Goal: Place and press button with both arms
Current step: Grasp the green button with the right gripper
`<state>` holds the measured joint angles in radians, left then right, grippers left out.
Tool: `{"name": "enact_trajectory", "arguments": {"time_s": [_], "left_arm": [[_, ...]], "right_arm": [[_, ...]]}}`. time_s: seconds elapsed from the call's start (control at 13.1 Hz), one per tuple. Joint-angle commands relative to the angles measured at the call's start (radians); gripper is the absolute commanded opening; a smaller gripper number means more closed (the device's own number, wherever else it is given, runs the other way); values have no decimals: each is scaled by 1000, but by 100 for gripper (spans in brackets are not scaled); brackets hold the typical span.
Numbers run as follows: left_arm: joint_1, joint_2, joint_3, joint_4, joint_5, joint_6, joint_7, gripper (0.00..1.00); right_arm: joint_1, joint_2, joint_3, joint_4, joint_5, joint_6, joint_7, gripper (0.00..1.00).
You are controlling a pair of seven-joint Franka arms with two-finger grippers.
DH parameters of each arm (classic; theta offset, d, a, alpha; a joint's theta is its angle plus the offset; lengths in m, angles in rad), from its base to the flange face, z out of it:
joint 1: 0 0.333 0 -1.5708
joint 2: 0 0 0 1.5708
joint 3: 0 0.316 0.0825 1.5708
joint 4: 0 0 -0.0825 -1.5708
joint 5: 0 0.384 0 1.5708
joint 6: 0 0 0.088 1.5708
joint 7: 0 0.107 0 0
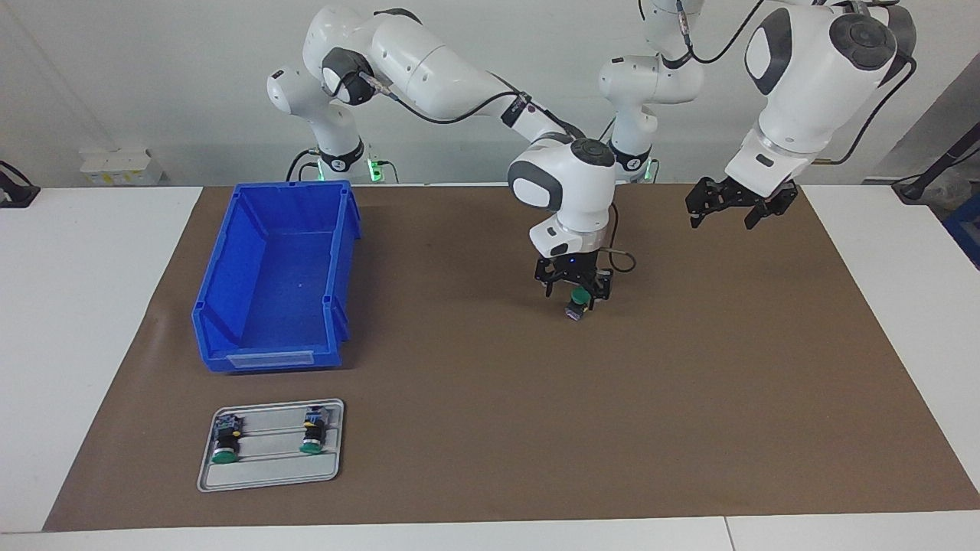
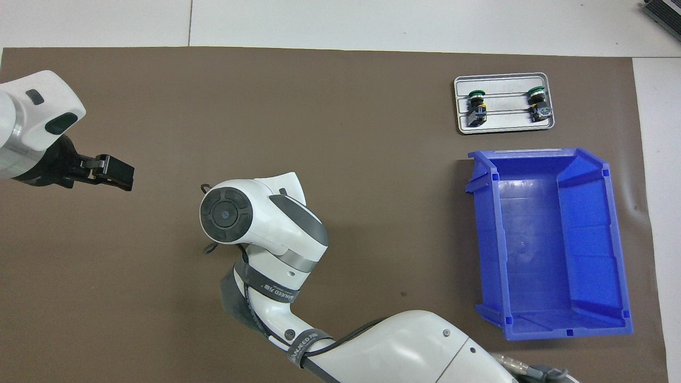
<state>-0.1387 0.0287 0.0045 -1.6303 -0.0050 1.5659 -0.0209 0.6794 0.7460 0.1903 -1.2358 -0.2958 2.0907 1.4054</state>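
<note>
The button (image 1: 577,302) stands tilted near the mat's middle, green cap up, grey-blue end down at the mat. My right gripper (image 1: 576,289) hangs straight down over it, open, fingers wide on either side of the cap without gripping it. In the overhead view the right arm's wrist (image 2: 250,215) hides both the button and that gripper. My left gripper (image 1: 722,220) hovers open and empty above the mat toward the left arm's end, also seen as the left gripper (image 2: 119,175) in the overhead view.
A grey tray (image 1: 268,478) (image 2: 505,125) at the right arm's end, far from the robots, carries two more green-capped buttons (image 1: 224,444) (image 1: 312,436). A blue bin (image 1: 230,252) (image 2: 487,239) stands nearer to the robots than the tray.
</note>
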Motion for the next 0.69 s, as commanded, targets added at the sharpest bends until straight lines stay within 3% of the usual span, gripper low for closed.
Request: {"name": "enact_trajectory", "arguments": {"time_s": [0.0,0.61], "left_arm": [[5,-30,-3,-37,14,19,4,100],[5,-30,-3,-37,14,19,4,100]], "right_arm": [[2,-23,1,-41,-26,28,21,96],[19,-27,3,-54,-22,68,24,87]]}}
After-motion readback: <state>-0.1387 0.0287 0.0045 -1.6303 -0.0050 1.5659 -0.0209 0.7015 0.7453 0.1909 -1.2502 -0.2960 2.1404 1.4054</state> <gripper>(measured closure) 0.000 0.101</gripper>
